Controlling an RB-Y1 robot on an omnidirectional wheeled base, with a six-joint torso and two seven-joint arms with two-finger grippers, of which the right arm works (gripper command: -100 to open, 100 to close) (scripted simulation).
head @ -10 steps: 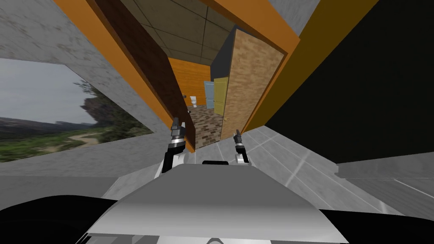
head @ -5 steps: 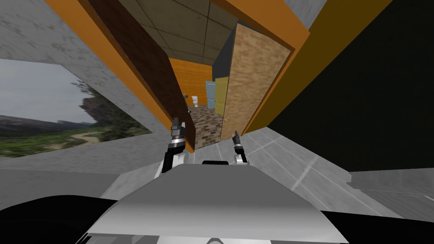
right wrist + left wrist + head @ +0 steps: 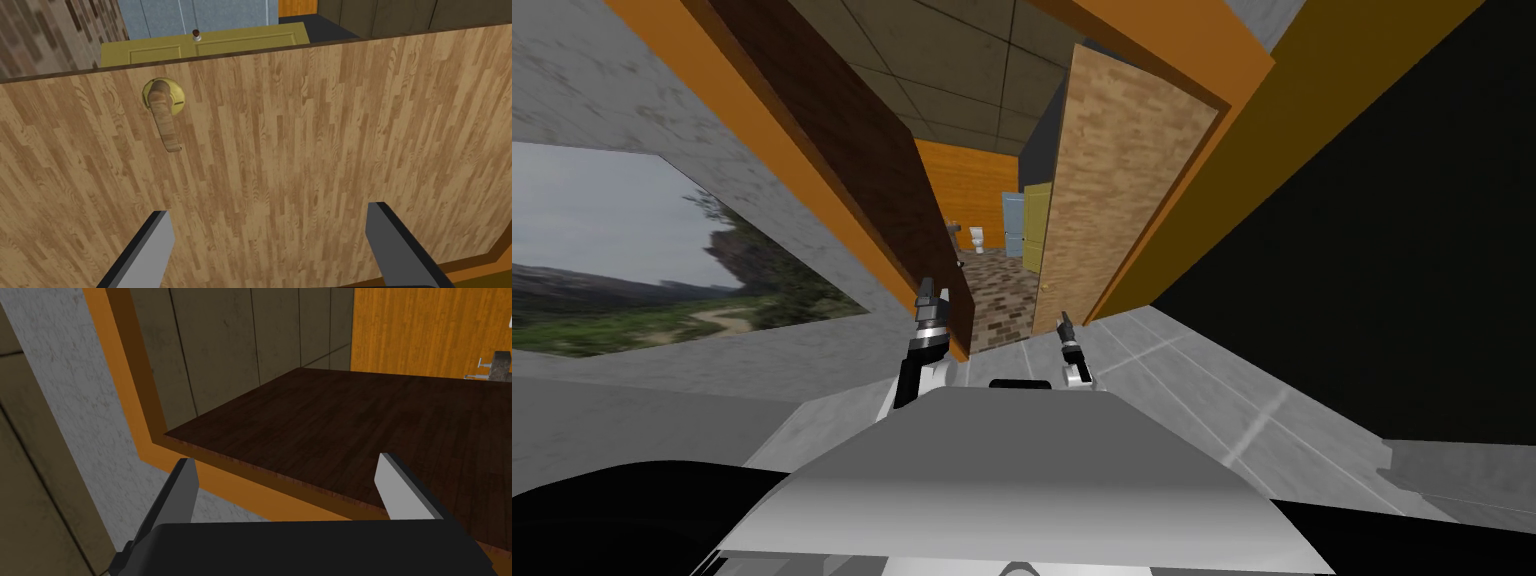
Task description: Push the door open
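Observation:
The light wood door (image 3: 1122, 190) stands partly open in an orange frame (image 3: 762, 170), swung inward on the right side of the doorway. My right gripper (image 3: 1064, 322) is open just before the door's face (image 3: 300, 140), with the lever handle (image 3: 165, 112) beyond its fingertips and off to one side. Nothing is between its fingers (image 3: 155, 240). My left gripper (image 3: 932, 298) is open and points at the dark brown panel (image 3: 350, 428) on the doorway's left side, close to the orange frame edge (image 3: 150, 453).
Through the gap I see a brick-patterned floor (image 3: 1002, 295), a yellow door (image 3: 1034, 225), a blue door (image 3: 1012, 220), a white toilet (image 3: 977, 238) and an orange wall. A window with a landscape (image 3: 632, 260) is on my left. A black area (image 3: 1392, 250) lies to the right.
The whole head view has shifted: I have moved a little closer to the doorway, and the door and frame loom larger. Both grippers keep their pose and stay open.

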